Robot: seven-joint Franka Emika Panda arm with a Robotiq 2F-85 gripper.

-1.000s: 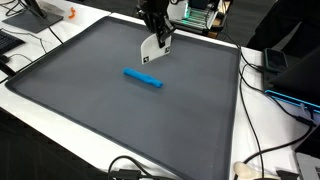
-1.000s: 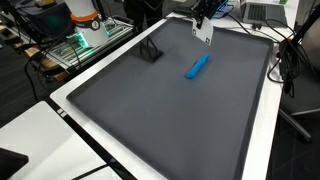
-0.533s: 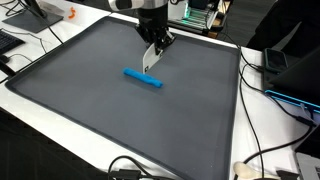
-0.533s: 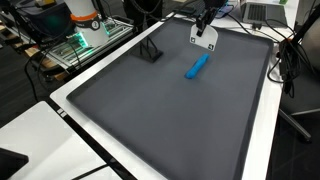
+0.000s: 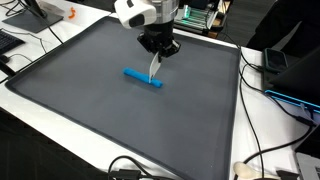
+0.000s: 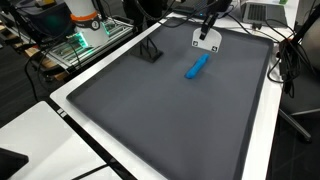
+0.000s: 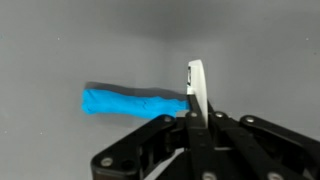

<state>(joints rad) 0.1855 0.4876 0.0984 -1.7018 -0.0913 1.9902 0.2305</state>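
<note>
A blue elongated object (image 5: 143, 77) lies flat on a dark grey mat (image 5: 90, 100), also seen in the other exterior view (image 6: 197, 66) and the wrist view (image 7: 130, 102). My gripper (image 5: 158, 55) is shut on a thin white flat piece (image 5: 154, 70) that hangs down from its fingers. The piece's lower edge is just above the right end of the blue object. In an exterior view the gripper (image 6: 209, 28) holds the piece (image 6: 206, 41) face-on. In the wrist view the gripper (image 7: 192, 118) grips the piece (image 7: 196, 85) edge-on beside the blue object's end.
A small black stand (image 6: 150, 52) sits on the mat's far side. The mat lies on a white table (image 5: 255, 110). Cables (image 5: 270, 150) run along the table edge. A circuit board (image 6: 85, 42), an orange item (image 5: 70, 14) and a laptop (image 6: 262, 12) lie around it.
The gripper has come down and toward the blue object while turning, so the white piece now shows edge-on in one exterior view. The blue object has not moved.
</note>
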